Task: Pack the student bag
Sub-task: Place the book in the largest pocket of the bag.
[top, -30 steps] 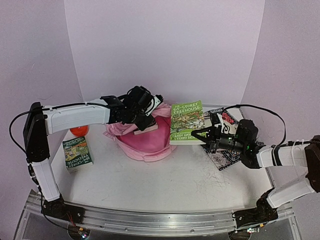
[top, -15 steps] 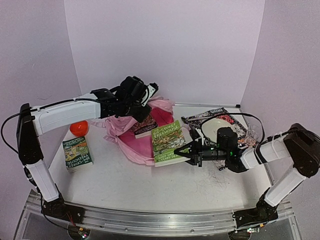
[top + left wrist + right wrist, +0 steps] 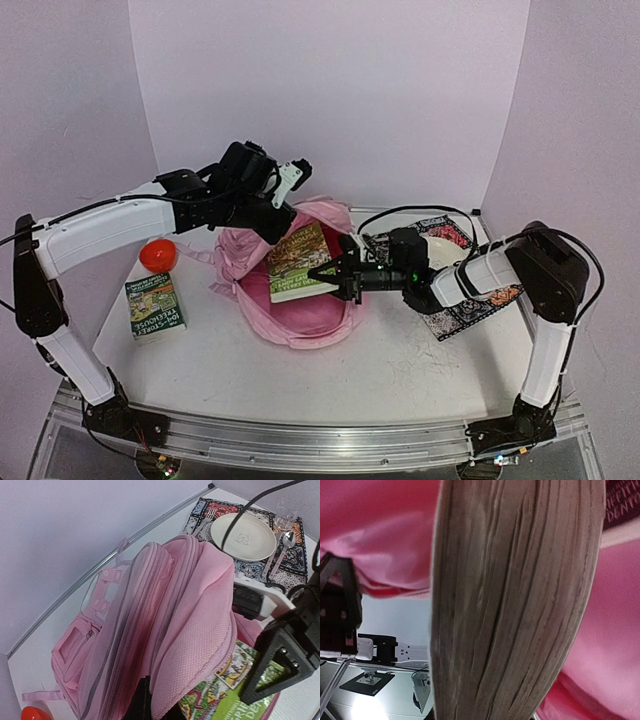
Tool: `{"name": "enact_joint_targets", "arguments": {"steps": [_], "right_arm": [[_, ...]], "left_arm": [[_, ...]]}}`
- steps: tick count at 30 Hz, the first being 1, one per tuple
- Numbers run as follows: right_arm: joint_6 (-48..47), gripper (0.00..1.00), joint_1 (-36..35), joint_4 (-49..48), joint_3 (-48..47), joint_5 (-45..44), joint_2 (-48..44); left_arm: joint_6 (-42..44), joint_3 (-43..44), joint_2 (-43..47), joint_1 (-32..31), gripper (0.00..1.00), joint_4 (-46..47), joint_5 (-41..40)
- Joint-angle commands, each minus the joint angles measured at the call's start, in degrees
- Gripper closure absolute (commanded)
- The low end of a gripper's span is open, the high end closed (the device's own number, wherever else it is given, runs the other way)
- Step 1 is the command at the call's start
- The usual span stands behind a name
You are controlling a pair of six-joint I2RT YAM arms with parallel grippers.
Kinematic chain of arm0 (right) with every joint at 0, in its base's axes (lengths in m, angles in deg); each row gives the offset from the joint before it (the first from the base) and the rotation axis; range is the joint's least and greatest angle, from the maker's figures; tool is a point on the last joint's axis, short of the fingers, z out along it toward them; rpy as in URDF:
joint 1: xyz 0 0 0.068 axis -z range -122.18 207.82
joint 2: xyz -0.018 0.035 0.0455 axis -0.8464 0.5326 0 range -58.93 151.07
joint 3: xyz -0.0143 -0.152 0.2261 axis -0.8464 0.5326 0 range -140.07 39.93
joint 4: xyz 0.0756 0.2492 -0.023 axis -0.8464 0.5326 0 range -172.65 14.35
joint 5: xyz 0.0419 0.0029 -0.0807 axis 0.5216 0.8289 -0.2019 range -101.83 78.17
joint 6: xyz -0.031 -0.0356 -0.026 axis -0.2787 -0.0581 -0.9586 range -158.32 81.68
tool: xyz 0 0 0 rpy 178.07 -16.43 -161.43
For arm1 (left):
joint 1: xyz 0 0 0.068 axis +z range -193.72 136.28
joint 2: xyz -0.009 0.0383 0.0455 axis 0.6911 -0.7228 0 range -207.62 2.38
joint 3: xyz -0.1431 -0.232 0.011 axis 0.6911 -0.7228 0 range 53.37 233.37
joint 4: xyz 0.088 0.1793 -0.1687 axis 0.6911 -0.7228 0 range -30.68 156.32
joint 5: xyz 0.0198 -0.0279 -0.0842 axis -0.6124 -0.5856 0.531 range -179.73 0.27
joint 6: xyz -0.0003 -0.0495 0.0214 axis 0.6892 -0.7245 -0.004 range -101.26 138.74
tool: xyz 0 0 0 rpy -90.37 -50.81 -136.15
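1. Around the middle of the table, nearer the far edge than the near one: the student bag, pink and soft, lying down with its mouth wide open.
2. Over the bag's far rim: the left gripper, clenched on a fold of the top flap and holding it lifted. In the left wrist view, dark fingers buried between pink folds.
3. On the bag's outer face in that same view: a zip pocket and a small pale patch, turned towards the far left corner.
4. From the right edge, reaching low across to the bag's mouth: the right gripper, clamped on the lower corner of a green book.
5. Green book tilted, cover up, mostly inside the opening and under the raised flap. In the right wrist view, only its page edges close up, with pink fabric on both sides.
6. At the top right of the right wrist view: a maroon cover with pale lettering, against the pink lining. Too little in view to say more.
7. Near the left edge: a second green book, flat, cover up, well apart from the bag.
8. Just beyond it, towards the far left corner: an orange-red ball.
9. In the far right corner: a patterned placemat, partly under the right arm, bearing a cream plate, with a fork on one side and a spoon and a clear glass on the other.
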Motion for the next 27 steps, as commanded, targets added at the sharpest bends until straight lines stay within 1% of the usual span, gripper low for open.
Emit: {"name": "enact_joint_targets", "arguments": {"steps": [1, 5, 10, 16, 20, 21, 23, 25, 27], "right_arm": [[1.04, 1.00, -0.11, -15.03, -7.98, 3.52, 4.29], [2.35, 1.00, 0.00, -15.02, -11.59, 3.15, 9.37], [3.38, 1.00, 0.15, -14.96, -13.60, 2.45, 13.02], [4.82, 1.00, 0.86, -12.60, -17.17, 2.41, 15.30], [5.58, 0.99, 1.80, -9.87, -17.50, 0.72, 15.49], [5.82, 0.97, 2.08, -9.08, -17.50, 0.32, 15.54], [6.03, 0.88, 2.51, -7.00, -17.62, -0.42, 15.33], [5.41, 0.72, 2.72, -3.90, -17.93, -1.17, 14.92], [4.26, 0.63, 2.85, -0.34, -18.25, -2.19, 14.31]], "left_arm": [[-1.43, 1.02, 6.83, -0.29, 1.00, 8.57, 3.69], [-2.06, 0.22, 8.02, -0.33, 1.00, 8.58, 3.57], [-2.88, -0.61, 9.41, -0.29, 1.00, 8.42, 5.14], [-3.25, -2.01, 10.91, -0.29, 1.00, 8.00, 6.44], [-3.55, -2.67, 11.48, -0.29, 1.00, 7.75, 6.82], [-3.56, -2.86, 11.61, -0.29, 1.00, 7.71, 6.71], [-3.69, -2.99, 11.73, -0.34, 1.00, 7.70, 6.45], [-3.74, -2.98, 11.62, -0.30, 1.00, 7.71, 5.89], [-3.79, -2.84, 11.33, -0.29, 1.00, 7.70, 5.34]]}}
